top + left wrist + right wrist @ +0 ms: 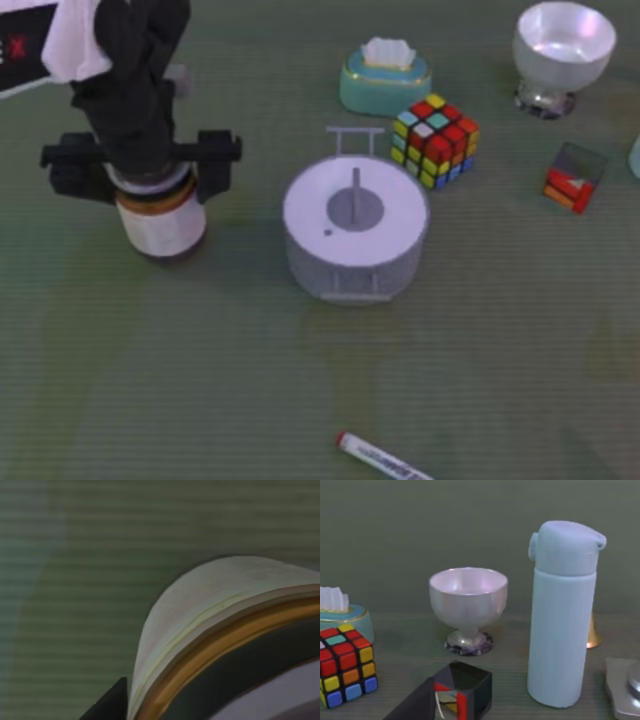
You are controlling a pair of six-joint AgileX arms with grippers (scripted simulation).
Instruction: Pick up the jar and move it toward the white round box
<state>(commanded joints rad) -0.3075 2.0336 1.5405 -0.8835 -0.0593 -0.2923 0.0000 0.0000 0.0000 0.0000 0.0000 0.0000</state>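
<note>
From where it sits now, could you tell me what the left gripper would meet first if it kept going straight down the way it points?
The jar. The left gripper points down directly over its lid, apparently already around the top, so the jar comes first, then the table beneath it.

Standing upright at the table's left, under and between the left gripper's point(141, 158) fingers, the jar point(162, 222) showing white label, orange band and dark base, well apart from the white round box point(354, 238) sitting squat at centre, mesh-sided, grey-disced, small post rising.
</note>
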